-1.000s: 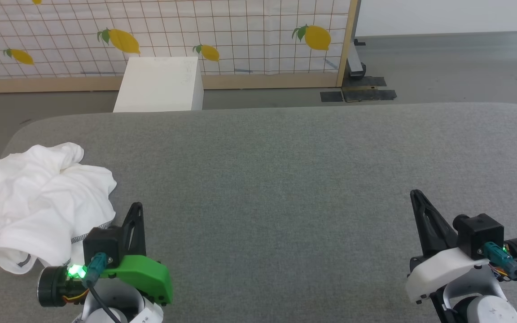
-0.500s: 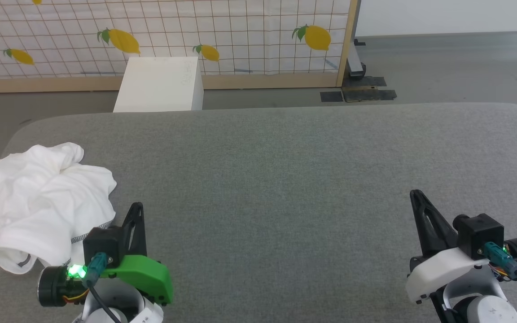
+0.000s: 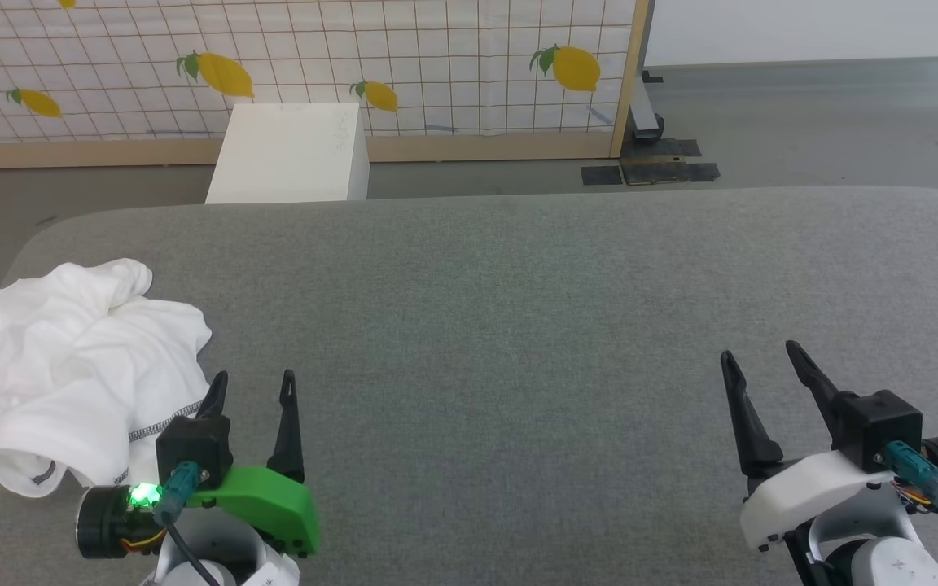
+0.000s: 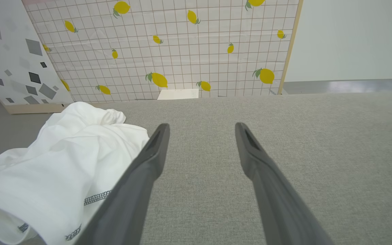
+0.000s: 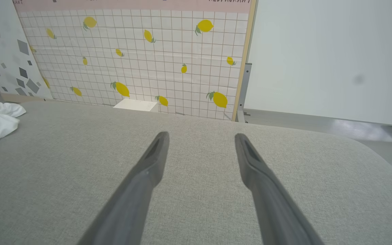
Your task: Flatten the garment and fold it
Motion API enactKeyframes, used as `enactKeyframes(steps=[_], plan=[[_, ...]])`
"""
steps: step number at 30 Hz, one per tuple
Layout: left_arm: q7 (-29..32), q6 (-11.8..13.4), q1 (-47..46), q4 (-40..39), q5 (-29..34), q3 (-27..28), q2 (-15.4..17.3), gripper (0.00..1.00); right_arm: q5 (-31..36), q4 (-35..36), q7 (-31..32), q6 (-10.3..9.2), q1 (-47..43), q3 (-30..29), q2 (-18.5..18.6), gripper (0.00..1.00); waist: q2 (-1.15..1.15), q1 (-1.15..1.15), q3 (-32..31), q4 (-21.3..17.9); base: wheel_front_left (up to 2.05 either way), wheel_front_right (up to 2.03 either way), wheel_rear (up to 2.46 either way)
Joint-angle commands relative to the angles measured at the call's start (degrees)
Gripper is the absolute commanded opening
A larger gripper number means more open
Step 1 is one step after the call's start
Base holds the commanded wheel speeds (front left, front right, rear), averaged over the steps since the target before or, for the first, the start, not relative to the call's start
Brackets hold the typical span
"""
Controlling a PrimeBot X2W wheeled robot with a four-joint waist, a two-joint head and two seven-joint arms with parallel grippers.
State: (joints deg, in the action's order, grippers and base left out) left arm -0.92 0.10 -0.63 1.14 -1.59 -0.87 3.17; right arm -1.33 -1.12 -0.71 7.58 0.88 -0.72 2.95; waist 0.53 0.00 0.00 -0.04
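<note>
Gaping wide at the left gripper (image 3: 255,381), empty, just beside the crumpled garment (image 3: 70,350). Equally wide at the right gripper (image 3: 760,358), gripping nothing.

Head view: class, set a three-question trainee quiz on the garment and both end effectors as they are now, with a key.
1. Fill in: the left end effector and the right end effector both stand ___, holding nothing.
2. True or false: the garment lies spread flat on the grey surface.
3. Which is nearer the garment? A. left end effector B. right end effector C. both equally

Key: 1 open; 2 false, it is a crumpled heap; 3 A.
</note>
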Motion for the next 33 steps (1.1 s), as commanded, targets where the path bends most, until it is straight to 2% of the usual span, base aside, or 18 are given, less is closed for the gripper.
enactKeyframes(steps=[1,33], plan=[[-0.6,0.3,0.0,0.3,-0.5,-0.3,0.0,1.0,-0.7,-0.4,-0.7,-0.01,-0.7,-0.3,0.0,1.0,-0.05,0.0,0.0,0.0,0.0,0.0,0.0],[-4.4,1.7,-0.3,3.5,-3.4,-2.2,0.1,1.0,-4.3,-2.6,-4.5,-0.03,-2.2,-2.8,0.0,1.0,-0.18,0.0,0.1,-0.1,0.0,0.0,0.0]])
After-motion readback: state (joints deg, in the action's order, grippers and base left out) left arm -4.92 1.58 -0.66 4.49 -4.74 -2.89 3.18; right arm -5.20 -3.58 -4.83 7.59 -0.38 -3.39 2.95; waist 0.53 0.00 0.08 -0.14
